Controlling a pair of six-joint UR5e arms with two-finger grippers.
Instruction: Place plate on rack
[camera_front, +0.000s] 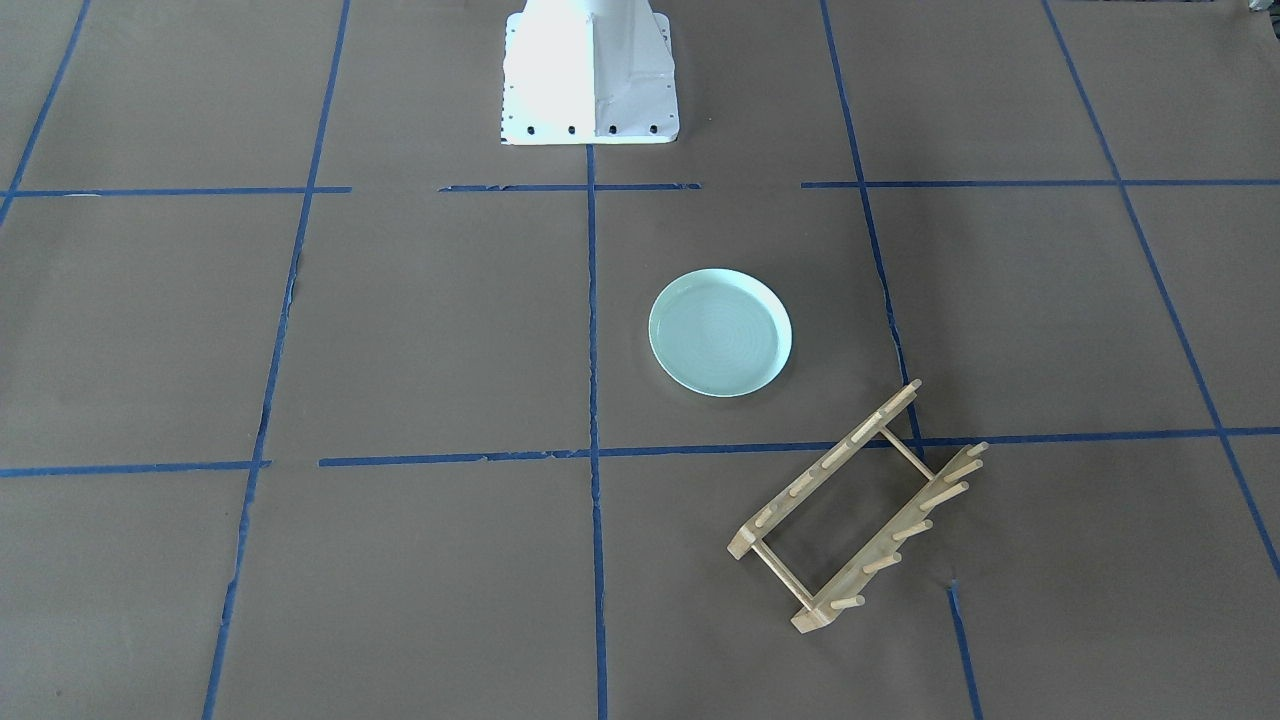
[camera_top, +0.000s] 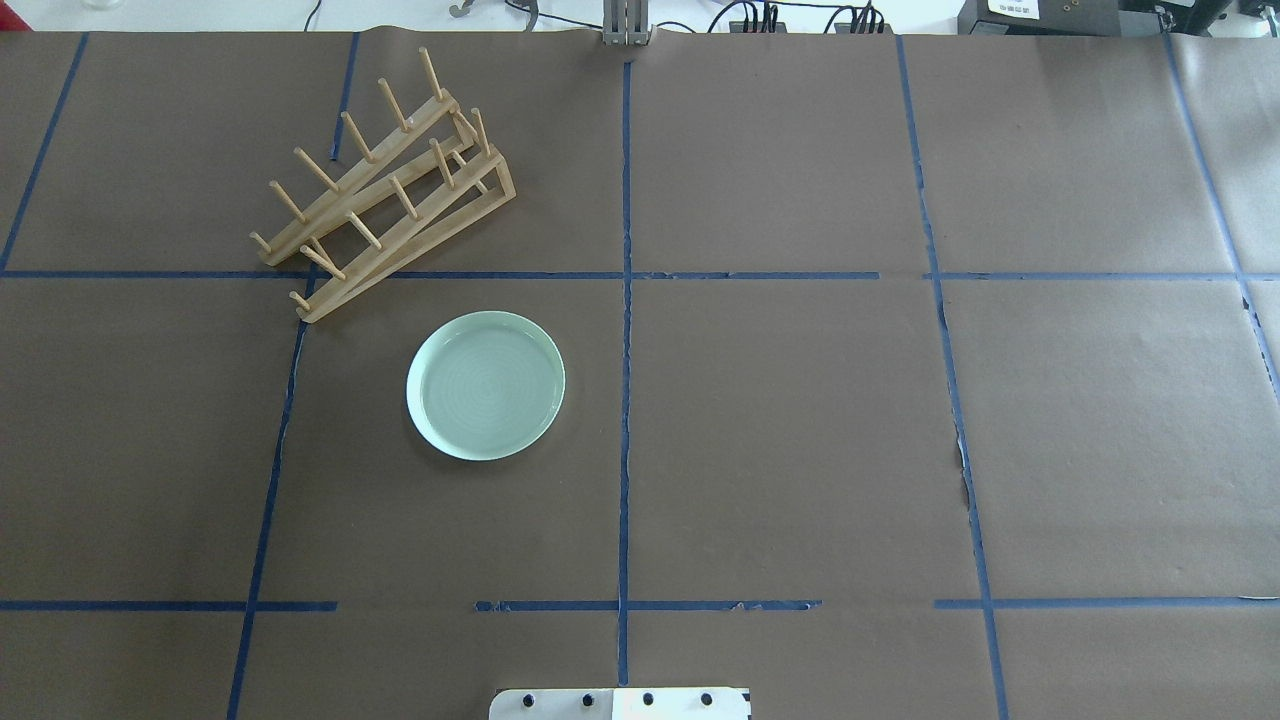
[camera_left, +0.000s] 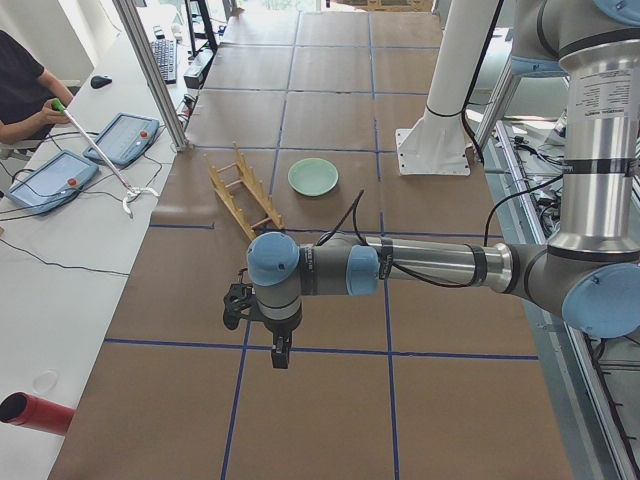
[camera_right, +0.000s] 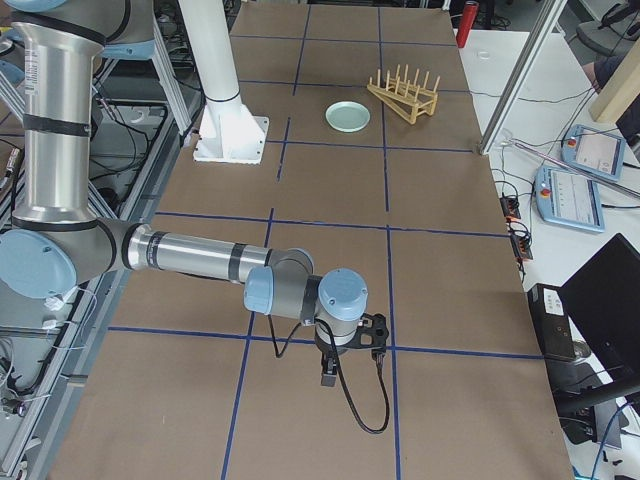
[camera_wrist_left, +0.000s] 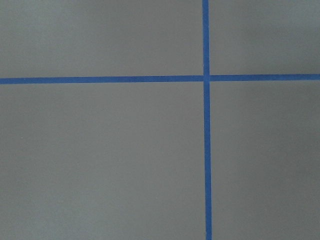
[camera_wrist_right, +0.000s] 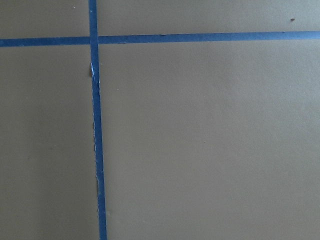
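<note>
Brown-papered table (camera_top: 800, 450) marked with blue tape (camera_top: 626, 400): the plate (camera_top: 486, 385) lies flat near the rack (camera_top: 385, 190), not touching it. The left gripper (camera_left: 279, 357) and right gripper (camera_right: 327, 378) hang over opposite table ends, well apart from both. Whether either is open or closed cannot be told.

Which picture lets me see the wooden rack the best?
The front-facing view: the rack is big, and you see both rails, the pegs and both crossbars apart. The overhead view shows it large too, but its rails overlap. The two side views show it far and small. The wrist views show only table.
</note>
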